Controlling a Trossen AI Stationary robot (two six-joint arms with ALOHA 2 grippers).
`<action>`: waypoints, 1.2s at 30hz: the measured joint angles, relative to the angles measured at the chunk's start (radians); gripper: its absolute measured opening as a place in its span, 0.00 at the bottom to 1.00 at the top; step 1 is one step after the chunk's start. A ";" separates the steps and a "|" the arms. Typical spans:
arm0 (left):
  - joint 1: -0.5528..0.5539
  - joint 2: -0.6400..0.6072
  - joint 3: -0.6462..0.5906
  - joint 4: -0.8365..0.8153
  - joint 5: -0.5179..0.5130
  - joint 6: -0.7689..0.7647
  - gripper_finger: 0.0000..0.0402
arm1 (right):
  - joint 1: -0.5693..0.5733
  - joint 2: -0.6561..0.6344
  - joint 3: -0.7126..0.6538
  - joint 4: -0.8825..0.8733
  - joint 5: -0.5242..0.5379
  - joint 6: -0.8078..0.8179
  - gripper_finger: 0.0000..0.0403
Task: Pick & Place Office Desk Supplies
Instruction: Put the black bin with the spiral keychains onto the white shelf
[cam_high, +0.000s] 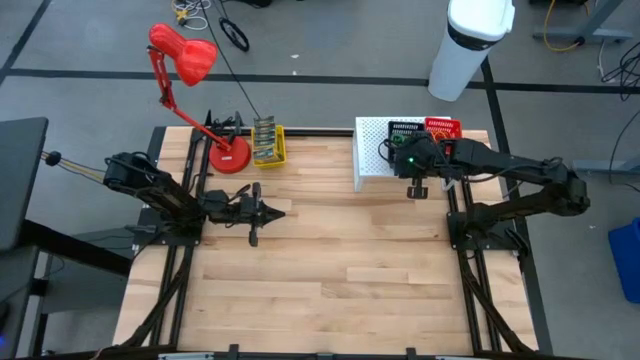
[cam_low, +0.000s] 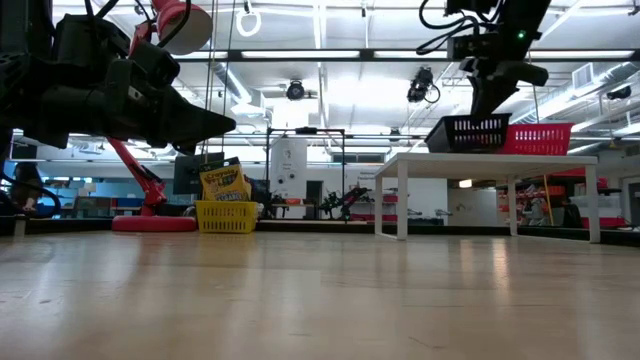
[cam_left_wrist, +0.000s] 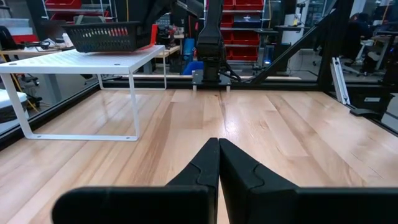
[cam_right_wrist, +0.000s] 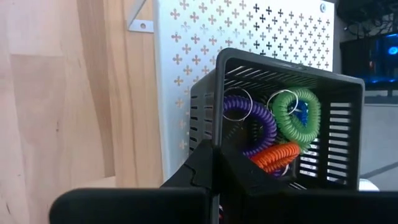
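Note:
A black mesh basket (cam_right_wrist: 204, 109) stands on the white perforated riser (cam_high: 372, 152) at the far right. It holds purple (cam_right_wrist: 264, 121), green (cam_right_wrist: 300, 118) and orange (cam_right_wrist: 278, 155) coil loops. My right gripper (cam_right_wrist: 214, 152) is shut and points steeply down over the basket's near rim. Crayon boxes (cam_low: 224, 182) stand upright in a yellow basket (cam_low: 226, 216) at the far edge, beside the lamp. My left gripper (cam_high: 278, 212) is shut and level above the table at the left, with nothing in it. My right gripper's shut fingertips stand right at the black basket's near rim (cam_right_wrist: 217, 134). They come from above, slanting down. I cannot tell whether they touch the rim, because the fingers themselves cover that spot.
A red basket (cam_low: 540, 138) sits on the riser next to the black one. The red desk lamp (cam_high: 185, 55) has its base (cam_high: 230, 158) at the far left, beside the yellow basket. Bare wood (cam_high: 330, 260) spreads across the middle and near side.

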 joint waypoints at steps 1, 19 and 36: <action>0.000 0.000 0.000 0.000 0.000 0.000 0.03 | 0.000 0.000 0.000 0.000 0.000 0.000 0.02; 0.000 0.000 0.000 0.000 0.000 0.000 0.03 | -0.057 0.000 0.000 0.000 -0.015 -0.023 0.03; 0.000 0.000 0.000 0.000 0.000 -0.003 0.03 | -0.058 0.000 0.000 -0.044 -0.014 0.008 0.10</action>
